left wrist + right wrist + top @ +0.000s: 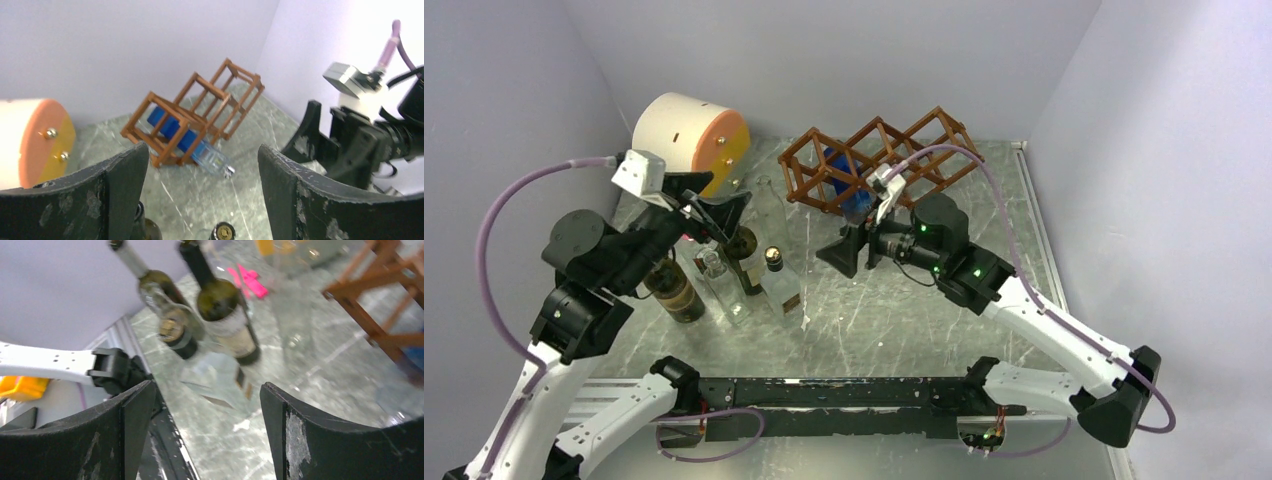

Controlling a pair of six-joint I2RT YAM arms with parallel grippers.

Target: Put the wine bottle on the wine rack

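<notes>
Wine rack [879, 160]: reddish-brown lattice, standing at the back of the desk [904, 320], right of the cream-and-orange cylinder [692, 140].

Blue bottle [186, 139]: lying in the rack's left end cell. The left wrist view shows its clear neck and cap poking out over the desk; overhead, the right arm partly covers this.

Standing bottles [742, 255]: dark and clear, clustered left of centre. Only the right wrist view shows two dark ones close up, with a pink mark [247, 280] on the desk behind.

Left claw [716, 205]: spread wide, holding nothing, above the cluster.

Right claw [842, 252]: spread wide, holding nothing, near the rack's left end, pointing toward the cluster.
</notes>
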